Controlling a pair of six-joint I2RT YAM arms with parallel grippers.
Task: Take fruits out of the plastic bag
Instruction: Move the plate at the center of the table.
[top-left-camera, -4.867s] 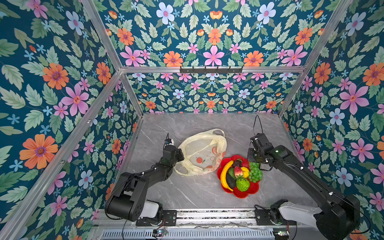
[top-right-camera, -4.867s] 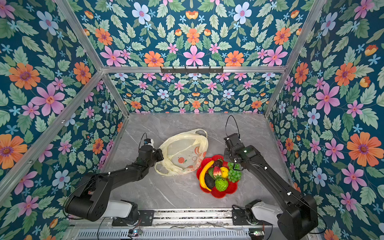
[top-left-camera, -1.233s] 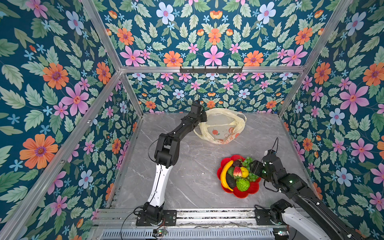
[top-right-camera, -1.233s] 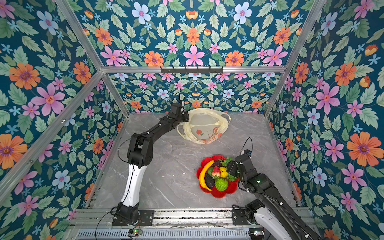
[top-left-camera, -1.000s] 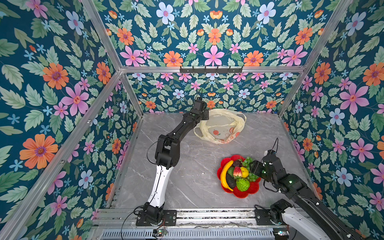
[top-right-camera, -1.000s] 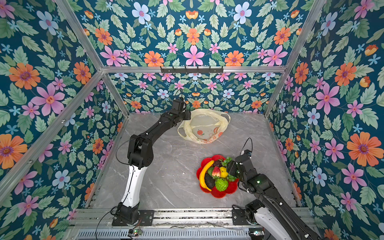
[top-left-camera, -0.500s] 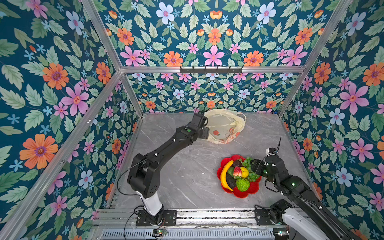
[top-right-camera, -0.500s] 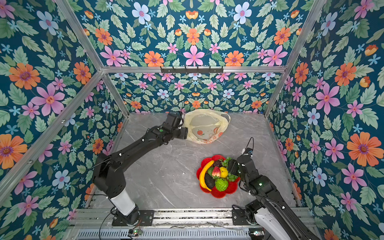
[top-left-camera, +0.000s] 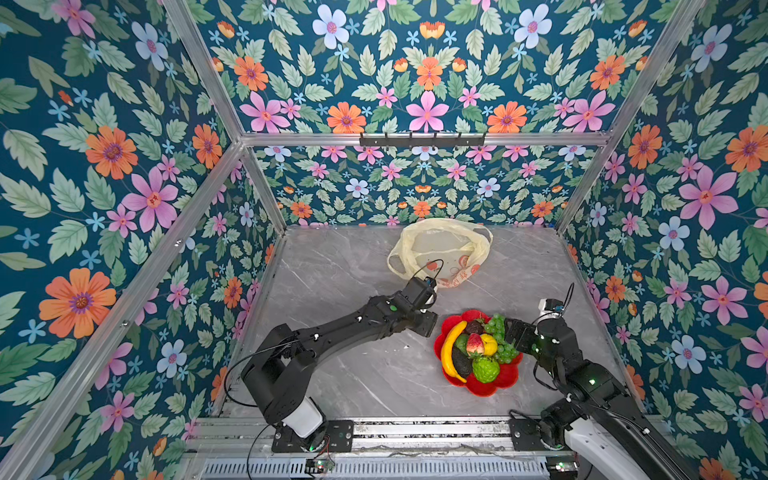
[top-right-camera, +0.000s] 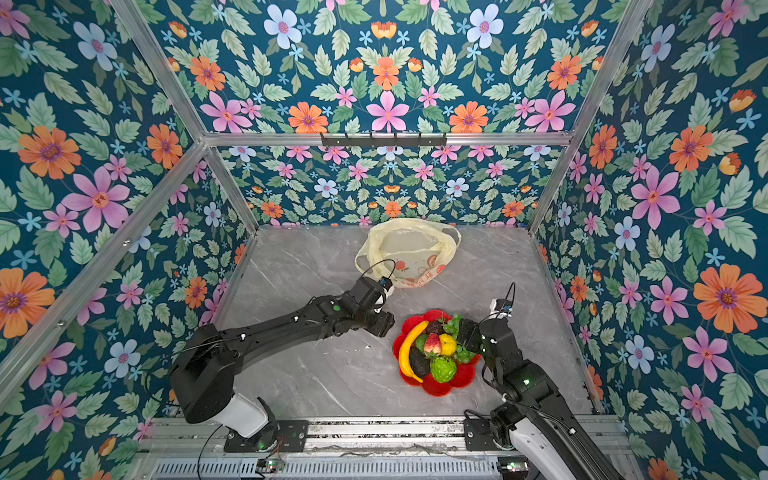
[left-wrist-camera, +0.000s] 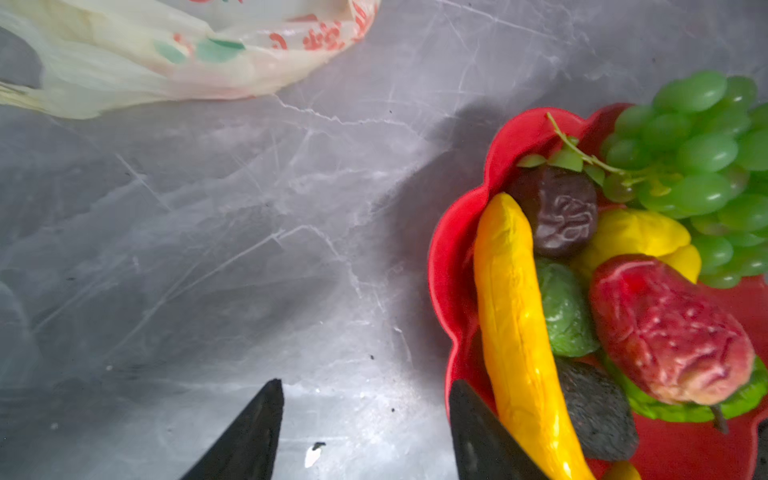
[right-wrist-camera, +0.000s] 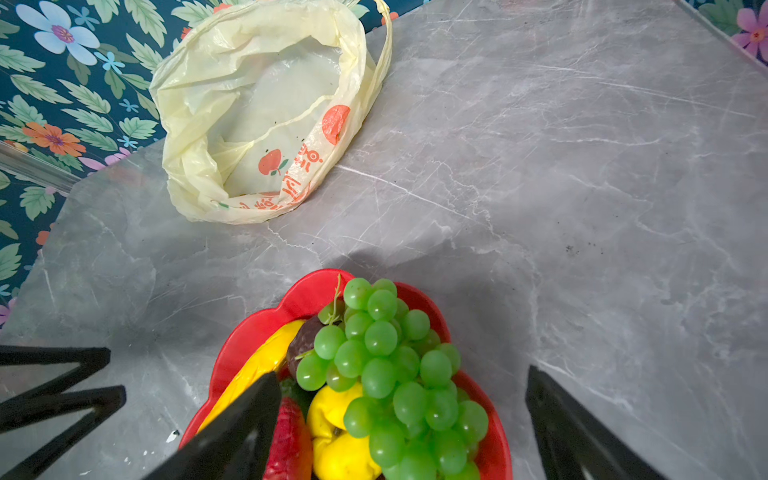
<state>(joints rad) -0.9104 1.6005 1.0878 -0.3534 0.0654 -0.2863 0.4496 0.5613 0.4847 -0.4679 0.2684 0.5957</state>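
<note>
at the near right of the marble table sit the fruits, heaped in the red dish: banana, grape bunch, strawberry, lemon, a dark avocado and the bumpy green fruit. far off, by the back wall, the plastic bag lies slack with its mouth open, and i see only flat prints in it, so i judge the emptying done and the step in hand is bringing my left gripper in to the dish. my right gripper stands spread wide astride the grape bunch, gripping nothing; i should keep it steady there, so no finger hooks the stem or tips the dish. my left gripper is released too, empty over bare table, one finger close by the dish rim and the banana; it should go on rightward to the dish's left rim, not sweep across.
</note>
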